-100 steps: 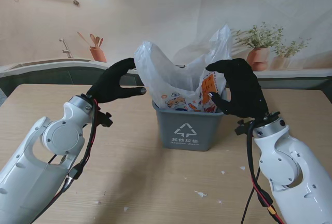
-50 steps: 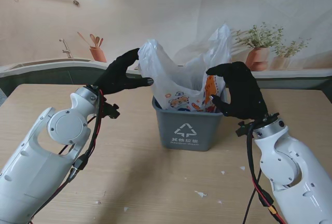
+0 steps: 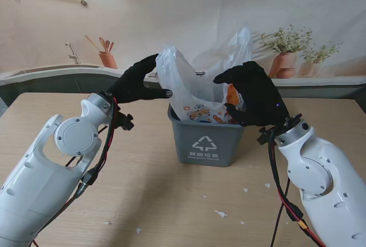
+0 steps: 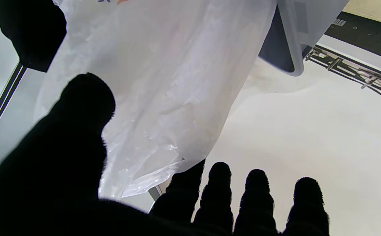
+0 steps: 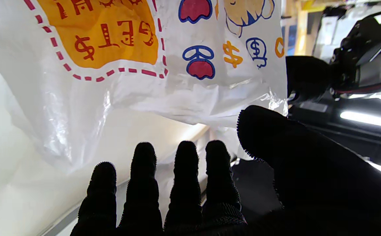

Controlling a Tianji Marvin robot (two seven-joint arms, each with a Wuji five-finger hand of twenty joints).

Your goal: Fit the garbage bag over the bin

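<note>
Two gloved robot hands at a bag standing in a bin.

On the table (image 3: 143, 201), the bin (image 3: 207, 143) holds the upright bag (image 3: 194, 90). Left hand (image 3: 136, 81) and right hand (image 3: 251, 94) flank the bag's top edges, fingers apart, thumbs near the plastic; grip unclear.

Bin (image 3: 207, 142) stands mid-surface (image 3: 143, 190), garbage bag (image 3: 197, 90) sitting in it and rising above its rim. Left hand (image 3: 137, 81) at the bag's left edge, right hand (image 3: 251, 95) at its right, both above the bin's rim. Behind the surface: utensil pot (image 3: 107, 58) far left, potted plants (image 3: 286, 52) far right.
</note>
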